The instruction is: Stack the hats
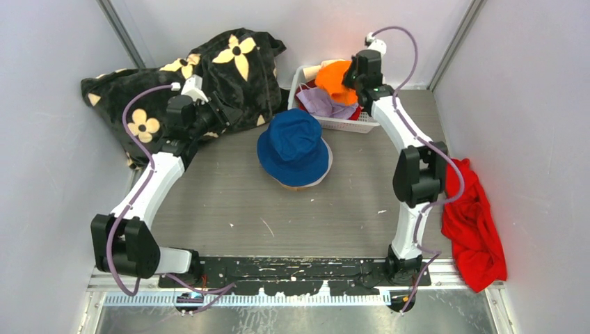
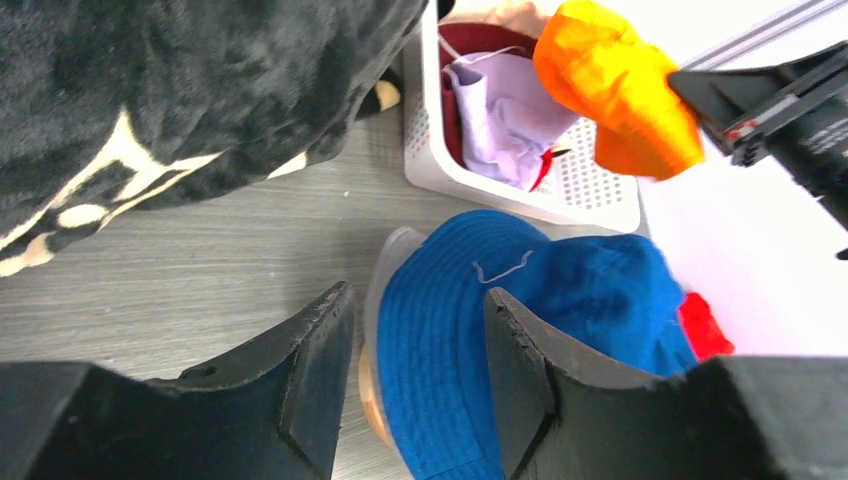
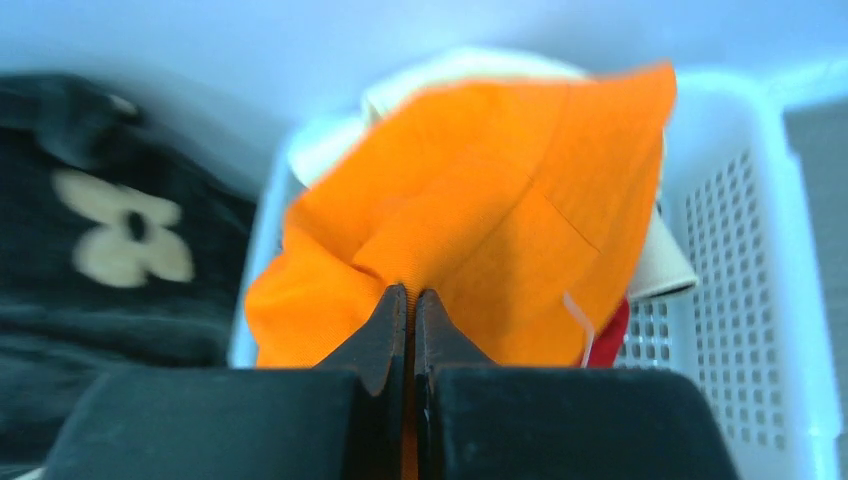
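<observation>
A blue hat (image 1: 293,142) lies in the middle of the table on top of a small stack, with a pale grey brim (image 2: 385,270) and a tan edge showing under it. My right gripper (image 3: 411,295) is shut on the orange hat (image 3: 470,210), which hangs lifted over the white basket (image 1: 341,125). A lilac hat (image 1: 323,103), a maroon hat (image 2: 480,45) and a cream hat (image 3: 665,260) lie in the basket. My left gripper (image 2: 415,340) hovers open to the left of the blue hat (image 2: 540,310), holding nothing.
A large black blanket with cream flowers (image 1: 209,76) is piled at the back left, close to my left gripper (image 1: 214,113). A plain red cloth (image 1: 473,223) lies at the table's right edge. Walls close in on three sides.
</observation>
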`<state>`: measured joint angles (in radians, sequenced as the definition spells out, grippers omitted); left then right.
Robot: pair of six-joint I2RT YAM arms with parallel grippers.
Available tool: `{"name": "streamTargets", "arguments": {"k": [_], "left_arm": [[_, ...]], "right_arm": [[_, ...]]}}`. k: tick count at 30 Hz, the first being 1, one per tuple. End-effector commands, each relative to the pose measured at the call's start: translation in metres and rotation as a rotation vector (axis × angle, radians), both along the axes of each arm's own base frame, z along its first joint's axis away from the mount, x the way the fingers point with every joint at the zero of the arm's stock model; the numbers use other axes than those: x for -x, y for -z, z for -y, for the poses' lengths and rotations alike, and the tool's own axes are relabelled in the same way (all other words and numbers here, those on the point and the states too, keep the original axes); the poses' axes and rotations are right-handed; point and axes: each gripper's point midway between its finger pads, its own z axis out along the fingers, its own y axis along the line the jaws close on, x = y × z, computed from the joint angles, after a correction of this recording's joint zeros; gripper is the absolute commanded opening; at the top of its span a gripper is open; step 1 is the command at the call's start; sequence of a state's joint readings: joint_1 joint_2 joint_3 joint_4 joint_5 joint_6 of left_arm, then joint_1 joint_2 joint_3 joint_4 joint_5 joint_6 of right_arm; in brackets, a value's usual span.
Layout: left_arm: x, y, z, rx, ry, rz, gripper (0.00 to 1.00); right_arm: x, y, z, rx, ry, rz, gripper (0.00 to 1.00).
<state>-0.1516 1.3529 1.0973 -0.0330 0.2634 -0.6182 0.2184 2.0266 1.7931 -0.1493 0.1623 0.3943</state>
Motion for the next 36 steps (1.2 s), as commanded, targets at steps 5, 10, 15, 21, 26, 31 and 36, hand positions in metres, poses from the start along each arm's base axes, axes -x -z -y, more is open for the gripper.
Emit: {"name": "streamTargets", "arguments": {"k": [5, 10, 15, 21, 26, 31, 36], "left_arm": [[0.019, -0.079, 0.013, 0.072, 0.050, 0.212, 0.51], [0.023, -0.086, 0.013, 0.075, 0.055, 0.230, 0.51], [0.024, -0.090, 0.018, 0.094, 0.077, 0.249, 0.51], [0.024, -0.108, 0.028, 0.113, 0.135, 0.300, 0.51], [0.024, -0.120, 0.035, 0.133, 0.167, 0.339, 0.52], [0.013, -0.124, 0.049, 0.206, 0.222, 0.358, 0.53], [0.006, -0.149, 0.060, 0.262, 0.279, 0.430, 0.55]], "right_arm": [[0.027, -0.178, -0.014, -0.062, -0.139, 0.384, 0.01], [0.044, -0.217, -0.036, -0.132, -0.268, 0.481, 0.01], [0.065, -0.243, -0.062, -0.240, -0.418, 0.542, 0.01], [0.088, -0.259, -0.088, -0.372, -0.583, 0.587, 0.01], [0.105, -0.260, -0.110, -0.490, -0.722, 0.597, 0.01], [0.121, -0.255, -0.133, -0.538, -0.826, 0.596, 0.01], [0.135, -0.246, -0.150, -0.529, -0.895, 0.568, 0.01]]}}
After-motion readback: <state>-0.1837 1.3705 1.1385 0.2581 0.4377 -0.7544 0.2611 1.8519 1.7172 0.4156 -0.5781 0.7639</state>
